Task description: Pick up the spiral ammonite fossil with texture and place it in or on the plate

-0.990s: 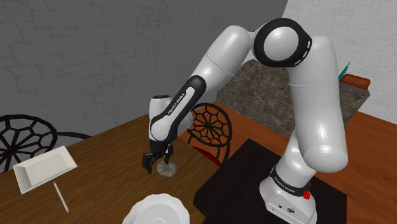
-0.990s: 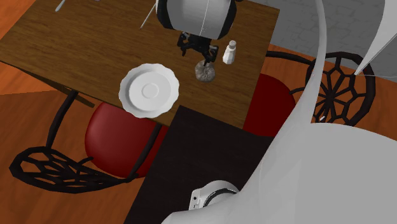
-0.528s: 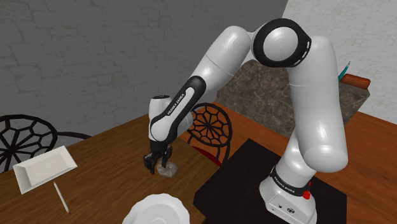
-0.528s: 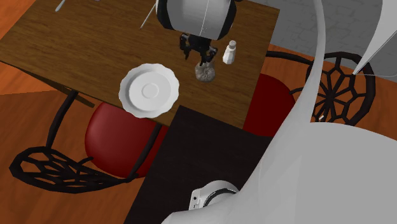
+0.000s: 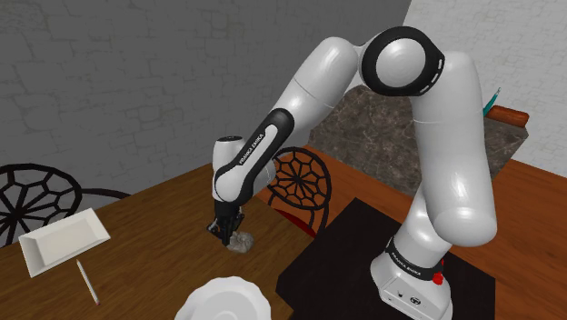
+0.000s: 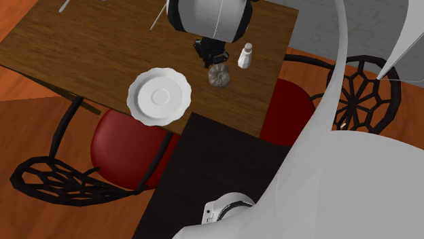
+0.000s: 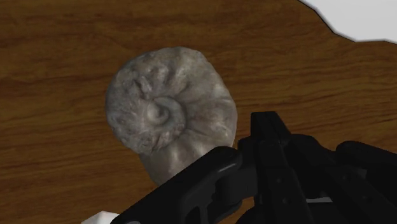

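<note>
Grey spiral ammonite fossil (image 5: pixel 241 242) flat on the brown wooden surface (image 5: pixel 154 218), near the edge closest to the stand (image 5: pixel 411 282). Resting on the wood, not lifted and not on the plate (image 5: pixel 227 302). Plate white and scalloped, near the fossil but apart from it, toward the shoulder view's lower left.

In the second exterior view, fossil (image 6: pixel 219 75) to the right of the plate (image 6: pixel 145 95), a strip of bare surface (image 6: pixel 81 41) between them. Small white shaker (image 6: pixel 244 56) upright just beside the fossil, on the side away from the stand, apart from it.

Jaws down low at the end of the white arm (image 5: pixel 304 95), right beside the fossil on its side away from the stand. Released or clenched: cannot tell. Touching the fossil or not: cannot tell either.

Along the jaws in the wrist view: fossil (image 7: pixel 168 118) with ribbed whorls winding in to a small central knob. Black hardware crossing in front of 1 side of it, a corner of the plate (image 7: pixel 372 16) beyond.

At the surface's far end, shoulder view's left: white rectangular tray (image 5: pixel 62 241) with a thin pale stick (image 5: pixel 87 283) near it. 2 black wire-backed chairs with red seats (image 6: pixel 129 153) (image 6: pixel 285 112) drawn up at adjoining edges.
</note>
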Robot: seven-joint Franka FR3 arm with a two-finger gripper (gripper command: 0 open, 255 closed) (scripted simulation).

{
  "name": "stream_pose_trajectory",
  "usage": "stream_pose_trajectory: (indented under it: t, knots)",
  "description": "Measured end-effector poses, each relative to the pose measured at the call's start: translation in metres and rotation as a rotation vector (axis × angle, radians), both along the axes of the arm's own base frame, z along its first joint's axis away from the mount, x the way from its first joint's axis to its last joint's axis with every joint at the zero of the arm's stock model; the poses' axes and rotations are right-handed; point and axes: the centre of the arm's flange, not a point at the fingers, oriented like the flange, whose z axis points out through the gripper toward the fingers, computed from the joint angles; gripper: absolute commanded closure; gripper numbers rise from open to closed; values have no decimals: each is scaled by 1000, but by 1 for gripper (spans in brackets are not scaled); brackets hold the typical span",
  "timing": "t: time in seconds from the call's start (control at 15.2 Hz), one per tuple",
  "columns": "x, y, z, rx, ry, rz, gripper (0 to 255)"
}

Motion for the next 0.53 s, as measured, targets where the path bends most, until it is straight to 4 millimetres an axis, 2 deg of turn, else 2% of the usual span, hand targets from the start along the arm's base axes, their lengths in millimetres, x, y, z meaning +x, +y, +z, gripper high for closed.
stream_pose_trajectory:
  t: [0.07,0.2,0.53]
  knots:
    - [0,0,0,0,0,0,0]
    - [3,-2,1,-21,-8,6,0]
    - [29,-6,-6,-199,-75,75,0]
